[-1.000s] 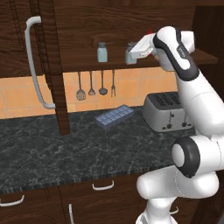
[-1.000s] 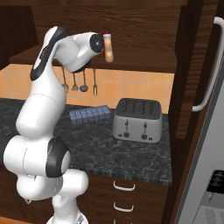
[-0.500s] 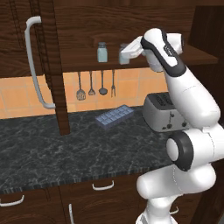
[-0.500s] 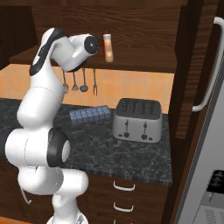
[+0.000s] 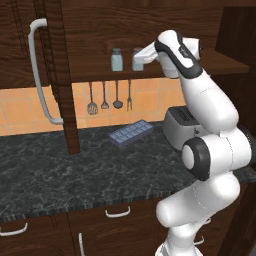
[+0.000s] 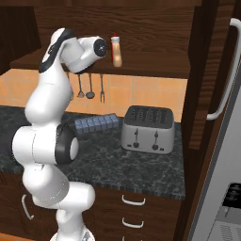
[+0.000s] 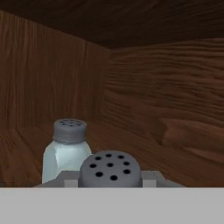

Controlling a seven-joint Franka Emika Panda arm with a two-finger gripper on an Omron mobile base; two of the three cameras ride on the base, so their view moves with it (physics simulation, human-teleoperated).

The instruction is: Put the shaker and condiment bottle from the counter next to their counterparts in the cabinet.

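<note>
Up near the top centre of the left base view, my pincer (image 5: 142,58) reaches into the cabinet (image 5: 95,30) and is closed snugly on the shaker (image 5: 137,59), holding it upright just above or on the shelf board; I cannot tell whether its base touches the wood. Just to its left in that frame stands the twin shaker (image 5: 117,59), upright on the shelf, close beside mine but apart from it.

Through my hand view, the grey perforated cap of the held shaker (image 7: 110,168) sits at the bottom centre, with my fingers pressed against either side of it. The twin shaker (image 7: 66,150) shows to its left and a little further in, pale glass under a grey cap, with the brown cabinet walls behind.

From the right base view, a tan-orange bottle with a pale cap (image 6: 116,50) stands on the shelf at upper centre, just right of my wrist, with a sliver of red behind it.

Below, the counter (image 5: 60,170) runs dark and marbled across the lower half of the left base view. On it lie a blue-grey ice tray (image 5: 131,133) near the centre and a silver toaster (image 6: 148,128), well apart from the shelf. Four utensils (image 5: 109,97) hang on the orange tiled wall beneath the cabinet, and the long grey door handle (image 5: 40,70) curves down the upper left.
</note>
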